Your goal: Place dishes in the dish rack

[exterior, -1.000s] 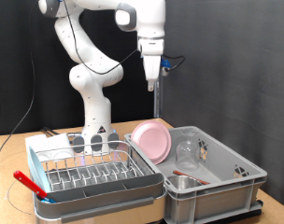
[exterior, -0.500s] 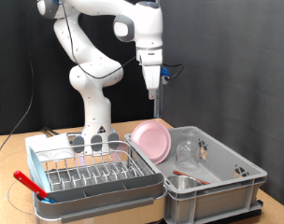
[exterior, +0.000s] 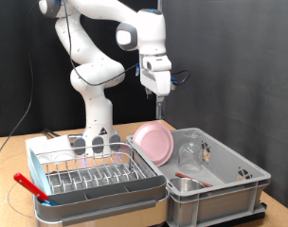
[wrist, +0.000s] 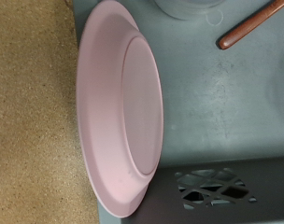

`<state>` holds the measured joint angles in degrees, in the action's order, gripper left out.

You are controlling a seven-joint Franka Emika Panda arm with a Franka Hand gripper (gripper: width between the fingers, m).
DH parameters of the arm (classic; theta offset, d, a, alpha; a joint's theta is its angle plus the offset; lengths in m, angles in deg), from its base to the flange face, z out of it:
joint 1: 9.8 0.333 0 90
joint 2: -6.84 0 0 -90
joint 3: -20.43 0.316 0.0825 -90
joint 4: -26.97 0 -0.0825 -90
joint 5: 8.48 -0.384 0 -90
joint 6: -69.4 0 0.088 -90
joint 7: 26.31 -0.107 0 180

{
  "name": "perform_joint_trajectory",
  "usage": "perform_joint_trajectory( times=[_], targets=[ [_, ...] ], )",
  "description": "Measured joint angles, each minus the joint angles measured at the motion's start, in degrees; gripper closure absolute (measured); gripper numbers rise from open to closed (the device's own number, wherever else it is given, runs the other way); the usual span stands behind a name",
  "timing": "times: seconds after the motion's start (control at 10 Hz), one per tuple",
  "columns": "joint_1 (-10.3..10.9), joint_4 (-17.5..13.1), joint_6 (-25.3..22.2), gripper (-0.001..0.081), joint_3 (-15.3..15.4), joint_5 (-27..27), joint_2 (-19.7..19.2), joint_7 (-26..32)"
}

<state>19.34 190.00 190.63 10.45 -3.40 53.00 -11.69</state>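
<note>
The round pink plate [exterior: 153, 142] leans on its edge against the back wall of the grey plastic tub [exterior: 229, 184]. It fills the wrist view as a pink plate [wrist: 119, 103]. My gripper [exterior: 157, 93] hangs high above the plate, pointing down, with nothing seen between its fingers; the fingers do not show in the wrist view. A clear drinking glass [exterior: 189, 151] stands in the tub beside the plate. A red-brown utensil handle [wrist: 254, 23] lies on the tub floor. The dish rack [exterior: 97, 173], to the exterior view's left of the tub, holds a light blue plate at its left side.
A thin red utensil [exterior: 28, 183] lies at the rack's front left corner. Grey utensil cups [exterior: 97, 144] stand along the rack's front. The arm's base [exterior: 97, 118] rises behind the rack. A black curtain closes the back.
The hand has come down a little and turned at the wrist, staying above the pink plate. The dishes and the rack have not moved.
</note>
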Motion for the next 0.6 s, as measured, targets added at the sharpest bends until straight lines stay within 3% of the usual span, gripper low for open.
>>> perform_joint_trajectory(
  times=[0.4,0.6],
  targets=[
    [1.5,0.5,0.9,-0.0002,0.0,-1.5,-5.9,1.4],
    [2.0,1.6,3.5,-0.0002,0.2,-1.6,-7.7,1.7]
  ],
)
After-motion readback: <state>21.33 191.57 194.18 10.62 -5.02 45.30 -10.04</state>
